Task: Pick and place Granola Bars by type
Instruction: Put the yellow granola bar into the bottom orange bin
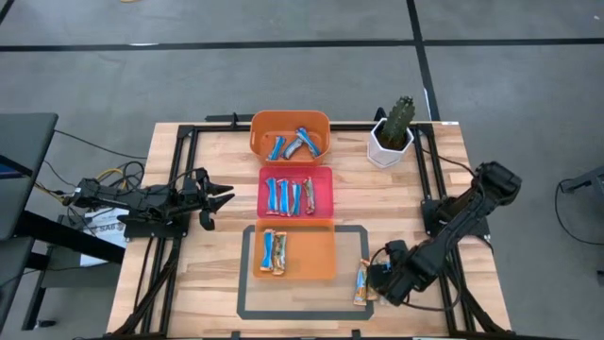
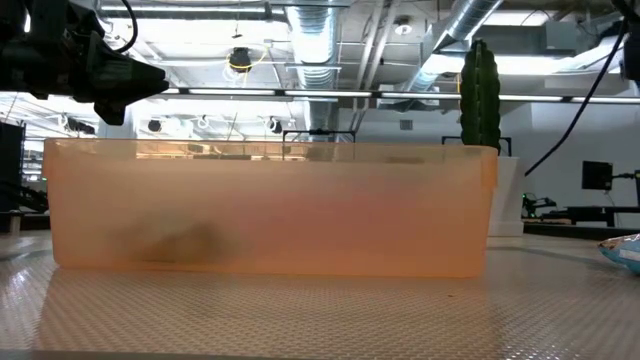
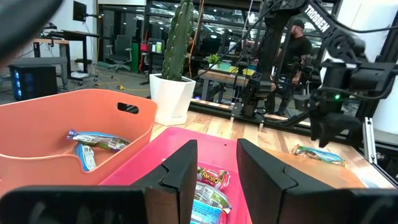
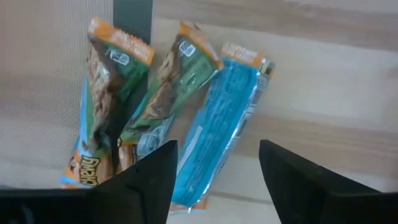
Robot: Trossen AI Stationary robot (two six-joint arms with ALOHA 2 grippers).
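Three granola bars (image 1: 362, 281) lie flat on the wood near the table's near-right, partly on a black tape line. In the right wrist view they are two orange-green bars (image 4: 102, 93), (image 4: 168, 87) and one blue bar (image 4: 221, 124). My right gripper (image 1: 375, 280) hovers over them, open (image 4: 217, 180), with its fingers on either side of the blue bar's end. My left gripper (image 1: 219, 200) waits open at the table's left, pointing toward the pink tray (image 3: 217, 140). More bars lie in the far orange tray (image 1: 290, 134), the pink tray (image 1: 321, 179) and the near orange tray (image 1: 316, 250).
A potted cactus (image 1: 390, 142) stands at the far right of the table. A black tape rectangle (image 1: 302, 312) frames the near orange tray. The three trays line up down the table's middle. A person stands in the room beyond the table (image 3: 301, 43).
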